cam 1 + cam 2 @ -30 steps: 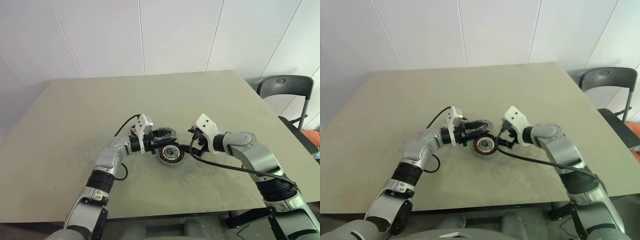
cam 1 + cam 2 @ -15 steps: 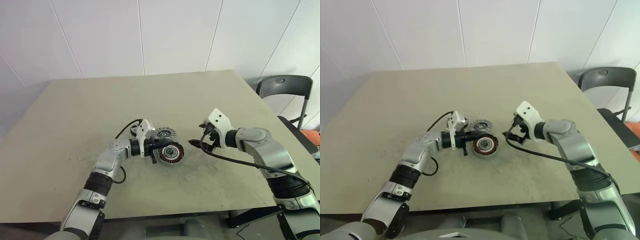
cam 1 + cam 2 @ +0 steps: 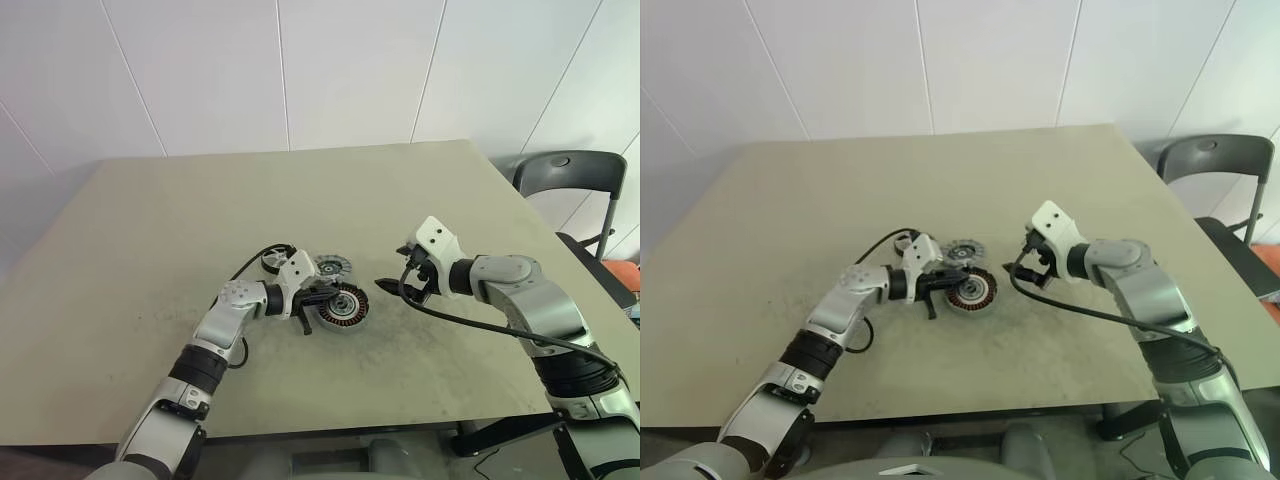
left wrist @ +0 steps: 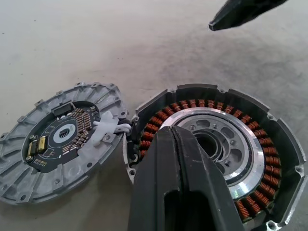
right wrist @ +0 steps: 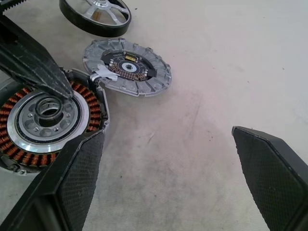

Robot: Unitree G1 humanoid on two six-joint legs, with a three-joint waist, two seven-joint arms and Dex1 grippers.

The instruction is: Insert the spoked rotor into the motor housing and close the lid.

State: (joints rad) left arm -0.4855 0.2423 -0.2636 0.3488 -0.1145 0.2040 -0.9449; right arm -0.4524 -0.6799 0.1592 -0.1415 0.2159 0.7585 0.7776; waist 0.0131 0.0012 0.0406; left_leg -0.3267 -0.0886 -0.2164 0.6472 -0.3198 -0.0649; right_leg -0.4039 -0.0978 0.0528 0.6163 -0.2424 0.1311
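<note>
Left pincer (image 4: 179,139) pressed together, empty, tip over the motor housing (image 3: 341,307) hub, mid-worktop (image 3: 150,220). Lid (image 5: 127,67) lies flat just beside housing, w/ spoked rotor (image 5: 95,14) left of it. Right pincer (image 5: 168,178) spread wide, nr the housing, holding nothing.

Left gripper (image 3: 318,304) closed, pointing rightward and low; right gripper (image 3: 392,287) wide open, angled down toward it.

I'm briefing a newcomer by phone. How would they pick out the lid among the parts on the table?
On the beige table, find the grey ring with copper windings. The flat grey scalloped metal disc lies touching it, a small circuit board at its centre; the black-rimmed spoked wheel to its left is smaller.
</note>
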